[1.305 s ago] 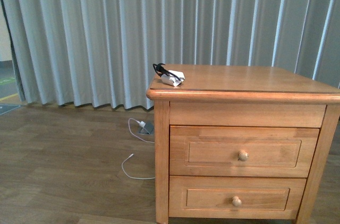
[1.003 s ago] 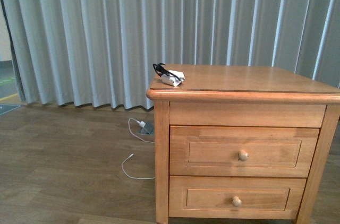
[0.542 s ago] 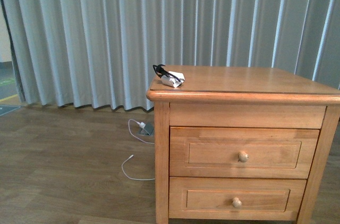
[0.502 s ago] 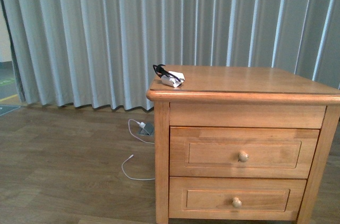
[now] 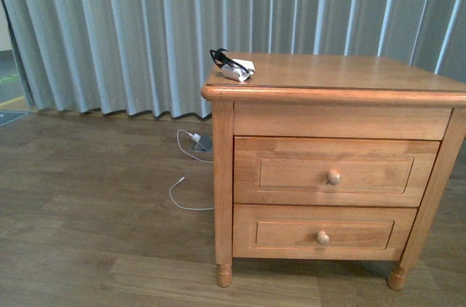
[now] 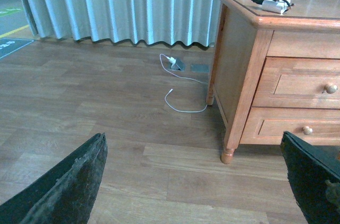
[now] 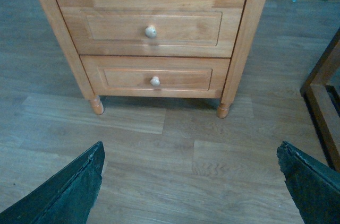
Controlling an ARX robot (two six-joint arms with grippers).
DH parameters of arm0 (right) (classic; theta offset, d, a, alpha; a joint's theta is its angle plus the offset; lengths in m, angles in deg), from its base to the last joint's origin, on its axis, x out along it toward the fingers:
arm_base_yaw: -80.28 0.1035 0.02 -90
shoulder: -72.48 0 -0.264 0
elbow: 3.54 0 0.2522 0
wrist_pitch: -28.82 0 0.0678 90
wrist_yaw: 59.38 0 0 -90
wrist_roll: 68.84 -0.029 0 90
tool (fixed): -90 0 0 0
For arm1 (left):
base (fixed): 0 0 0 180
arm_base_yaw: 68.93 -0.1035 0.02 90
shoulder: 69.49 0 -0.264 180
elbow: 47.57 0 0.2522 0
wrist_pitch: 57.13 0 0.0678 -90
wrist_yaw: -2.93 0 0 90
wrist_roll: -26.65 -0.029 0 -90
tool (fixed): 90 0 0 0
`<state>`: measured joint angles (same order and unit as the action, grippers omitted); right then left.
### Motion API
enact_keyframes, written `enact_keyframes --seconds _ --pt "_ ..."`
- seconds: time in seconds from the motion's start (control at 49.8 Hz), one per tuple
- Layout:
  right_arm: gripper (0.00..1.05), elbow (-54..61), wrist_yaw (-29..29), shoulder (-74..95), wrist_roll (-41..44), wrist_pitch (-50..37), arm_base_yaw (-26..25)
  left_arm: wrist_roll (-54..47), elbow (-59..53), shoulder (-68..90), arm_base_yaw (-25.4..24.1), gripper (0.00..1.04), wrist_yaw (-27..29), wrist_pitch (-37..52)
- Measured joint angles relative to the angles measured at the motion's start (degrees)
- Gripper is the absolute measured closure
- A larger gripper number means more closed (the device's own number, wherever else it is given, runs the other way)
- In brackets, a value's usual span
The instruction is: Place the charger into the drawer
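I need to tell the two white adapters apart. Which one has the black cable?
The charger on the cabinet top, by its left edge. The other plug lies on the floor, trailing a white cable.

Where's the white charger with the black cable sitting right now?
In the front view, the small white charger with bundled black cable lies on the wooden nightstand, on top, near its left edge.

Cabinet [image 5: 328,74] of honey-coloured wood, smooth and varnished, with a soft sheen on top. The drawer [image 5: 291,174] front is the same wood, its round knob [image 5: 333,177] paler. The charger [image 5: 240,69] is white plastic, its bundled cable black (slightly shiny). Floor [image 5: 95,205] of matt wood-grain planks. Curtain [image 5: 145,30] of pale grey pleated cloth. The fingers [image 6: 74,187] of the left gripper [image 6: 192,136] look dark, matt and rough.
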<state>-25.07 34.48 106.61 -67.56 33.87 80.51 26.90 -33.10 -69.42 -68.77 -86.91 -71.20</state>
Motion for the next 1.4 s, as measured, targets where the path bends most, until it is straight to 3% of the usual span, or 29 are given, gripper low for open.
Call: enact_keyframes --seconds 0.341,0.522,0.963,1.405 --pt "0.08 -12.04 -1.20 36.22 2.16 -22.80 6.78 0.00 0.00 0.00 0.00 0.06 -0.02 0.00" --pt "0.08 -20.63 -4.00 52.61 1.90 -29.99 9.18 0.00 0.00 0.00 0.00 0.06 -0.02 0.00" --pt "0.08 -43.58 -7.45 82.16 0.74 -37.11 11.17 0.00 0.00 0.00 0.00 0.06 -0.02 0.00" --pt "0.08 -64.13 -9.16 100.15 -1.73 -35.32 11.06 0.00 0.00 0.00 0.00 0.06 -0.02 0.00"
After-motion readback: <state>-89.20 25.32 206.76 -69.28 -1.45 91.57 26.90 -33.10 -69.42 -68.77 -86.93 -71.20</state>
